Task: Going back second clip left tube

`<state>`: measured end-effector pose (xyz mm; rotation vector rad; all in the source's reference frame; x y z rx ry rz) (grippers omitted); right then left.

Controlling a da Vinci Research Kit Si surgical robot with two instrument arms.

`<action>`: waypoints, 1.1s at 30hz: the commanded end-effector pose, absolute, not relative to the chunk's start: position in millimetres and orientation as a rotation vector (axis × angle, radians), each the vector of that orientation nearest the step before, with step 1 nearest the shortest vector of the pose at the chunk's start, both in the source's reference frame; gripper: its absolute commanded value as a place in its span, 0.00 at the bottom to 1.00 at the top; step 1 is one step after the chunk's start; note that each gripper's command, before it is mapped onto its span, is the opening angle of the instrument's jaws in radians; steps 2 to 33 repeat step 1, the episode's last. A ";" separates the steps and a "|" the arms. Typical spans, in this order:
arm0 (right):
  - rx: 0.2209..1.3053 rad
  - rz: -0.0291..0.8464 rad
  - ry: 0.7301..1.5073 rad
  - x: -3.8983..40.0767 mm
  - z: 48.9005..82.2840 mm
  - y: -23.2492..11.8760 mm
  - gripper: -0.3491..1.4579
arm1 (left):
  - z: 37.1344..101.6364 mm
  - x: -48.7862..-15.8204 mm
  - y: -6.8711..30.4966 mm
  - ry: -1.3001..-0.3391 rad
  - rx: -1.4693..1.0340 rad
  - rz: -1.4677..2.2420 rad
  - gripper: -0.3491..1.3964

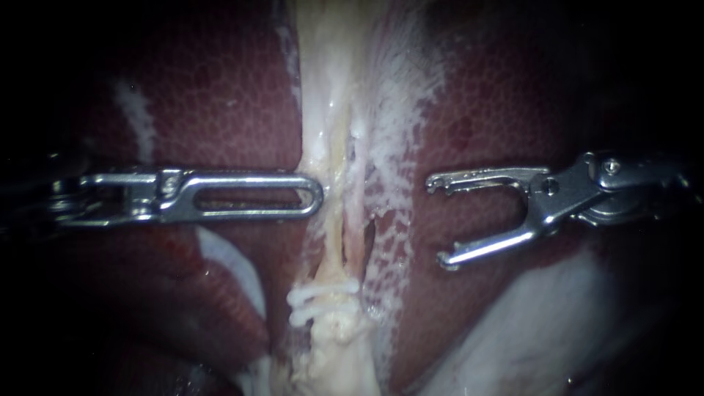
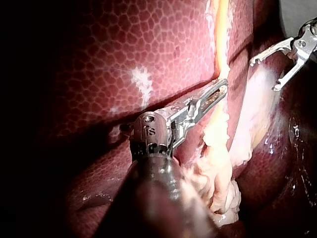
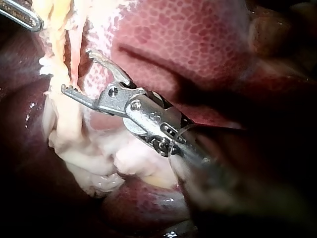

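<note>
Jaws spread and empty on the right instrument [image 1: 436,220], pressed together on the left instrument [image 1: 317,196] beside the left tube [image 1: 335,235], white clips [image 1: 323,297] seated further down it, so I'd ease the right straight back, tips clear of the liver [image 1: 220,88].

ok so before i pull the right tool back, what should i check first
1. Right tool jaws open, no clip between them: ok
2. Right tool apart from the tube: ok
3. White clips sitting across the tube: ok
4. Left tool jaws shut, holding tissue: ok
5. Left tool tip touching the tube or only beside it: cannot tell
</note>
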<state>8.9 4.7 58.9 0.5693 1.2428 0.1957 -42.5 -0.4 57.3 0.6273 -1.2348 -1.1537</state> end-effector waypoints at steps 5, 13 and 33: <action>0.569 0.196 1.243 8.9 58.8 4.7 0.52 | 57.3 -42.5 -0.4 -1.235 0.628 -1.153 0.00; 0.569 0.196 1.243 8.9 58.8 4.7 0.52 | 57.3 -42.5 -0.4 -1.235 0.628 -1.153 0.00; 0.569 0.196 1.243 8.9 58.8 4.7 0.52 | 57.3 -42.5 -0.4 -1.235 0.628 -1.153 0.00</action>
